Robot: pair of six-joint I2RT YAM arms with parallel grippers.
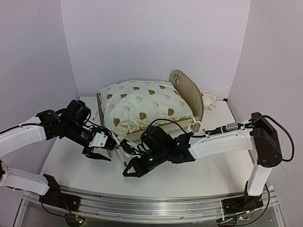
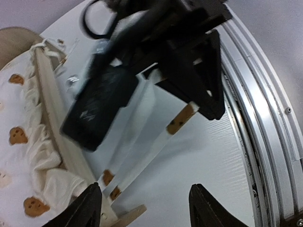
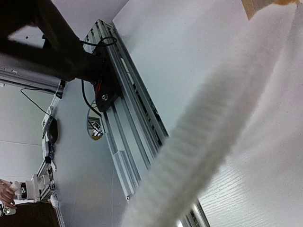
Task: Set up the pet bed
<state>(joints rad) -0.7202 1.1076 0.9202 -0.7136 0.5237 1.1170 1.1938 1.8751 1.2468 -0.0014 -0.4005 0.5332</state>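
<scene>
Cream fabric printed with brown bears tops the pet bed (image 1: 187,87). The cushion (image 1: 142,104) lies plump on the light-wood frame, which stands at the back middle of the bench (image 1: 203,170) with its headboard on the right arm's side. The small pillow (image 1: 209,99) is not on the bed. I see it behind the headboard, on the far side from both arms.

The next move turns on a narrow tie strip (image 2: 142,156) in the same bear print, running diagonally from the bed's near rail out toward the arms. The right pincer (image 1: 131,171) has its outer end — in the left wrist view the black jaws look closed on the strip's tip, and the strip looks taut. The left pincer (image 1: 97,154) sits just beside the bed's near left corner, spread wide with nothing between its fingers (image 2: 90,205). The strip's root lies just ahead of it, so I judge the left arm nearer the end that fastens.

The right wrist view gives me only a blurred ribbed white band across the lens — its own fingers do not show. I cannot tell where the strip joins the bed, or whether a second strip runs alongside it.
</scene>
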